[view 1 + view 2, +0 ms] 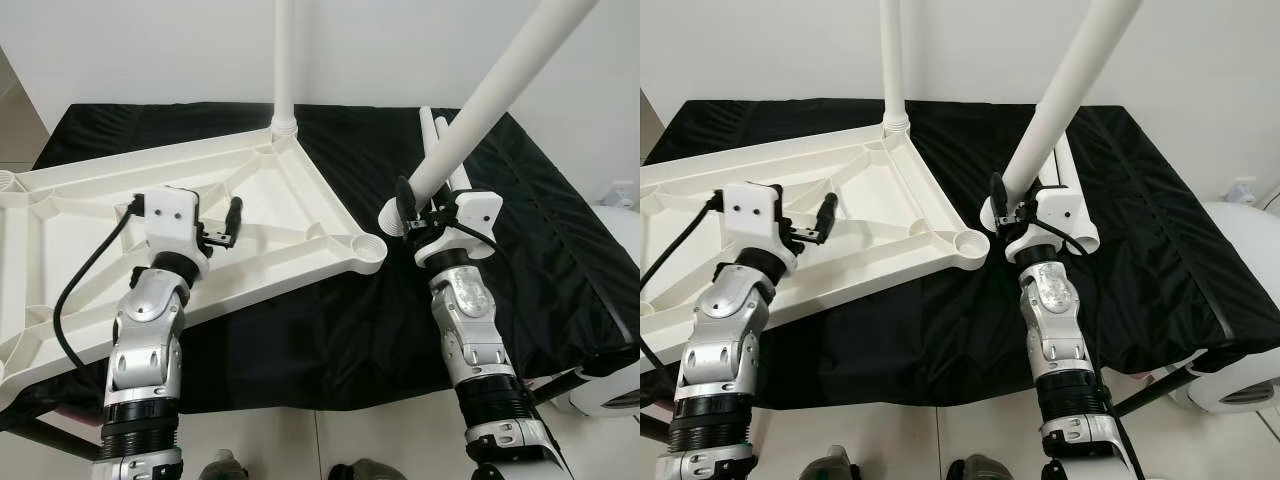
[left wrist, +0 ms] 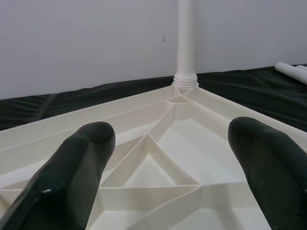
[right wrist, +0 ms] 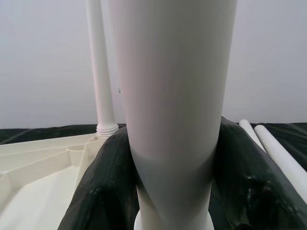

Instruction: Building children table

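The white tabletop (image 1: 250, 210) lies upside down on the black-draped table (image 1: 560, 250), one leg (image 1: 284, 60) standing upright in its far corner socket. The right hand (image 1: 415, 210) is clamped on a second leg (image 1: 480, 110), held tilted just beside the near corner socket (image 1: 368, 250), with two more legs (image 1: 440, 135) lying behind it. The left hand (image 1: 228, 228) hovers over the ribbed underside, fingers (image 2: 76, 172) apart and empty.
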